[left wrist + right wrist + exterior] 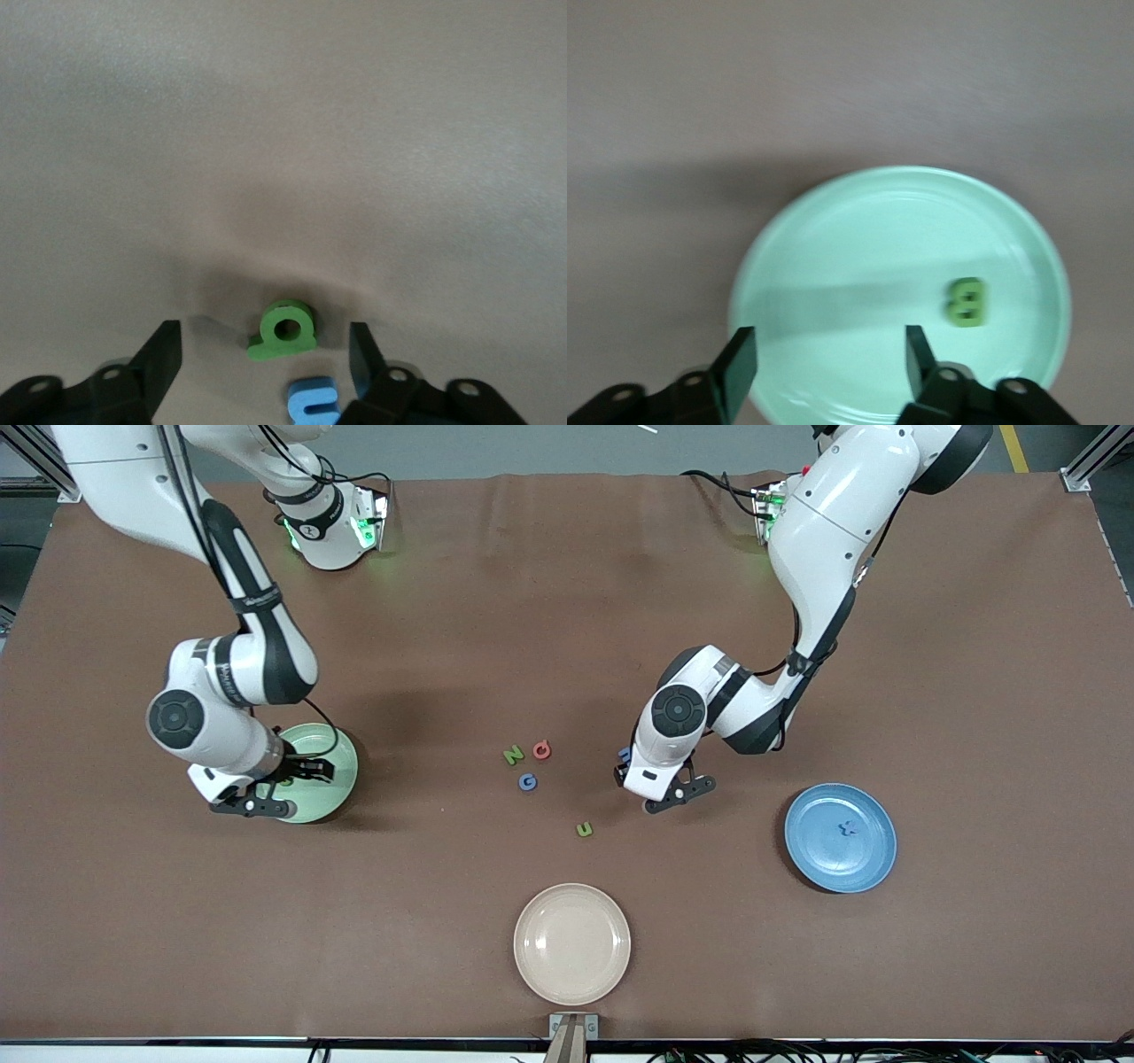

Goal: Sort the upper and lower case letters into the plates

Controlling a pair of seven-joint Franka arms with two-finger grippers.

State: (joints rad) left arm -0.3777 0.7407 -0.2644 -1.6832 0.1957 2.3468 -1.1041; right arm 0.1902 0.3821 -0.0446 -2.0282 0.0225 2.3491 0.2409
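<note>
now, starting at the right arm's end of the table, the right gripper (266, 788) hangs over the mint green plate (341, 775), and the right wrist view shows its fingers (740, 359) spread wide with nothing between them. a green letter b (967, 302) lies flat in that plate, toward one side of the bowl, clear of the fingers. toward the middle of the brown table (567, 602) sits a loose cluster of foam letters: a green n (513, 756), a red letter (541, 750) just beside it whose shape is too small to read for certain, and a blue g (528, 782) slightly nearer the front camera. a green u (584, 830) lies apart from them, nearer the camera again. the cream-beige plate (572, 943) rests at the front edge with nothing in it. next comes the left gripper (666, 788), low over the table beside the cluster; the left wrist view shows its fingers (159, 359) standing well apart, straddling a small green letter (283, 329) with a round hole, and a blue letter (312, 400) lies just beside that one, close to the wrist. neither letter is touched by the fingers. toward the left arm's end sits the blue plate (819, 859), holding one small blue letter (848, 828) that cannot be read.
</note>
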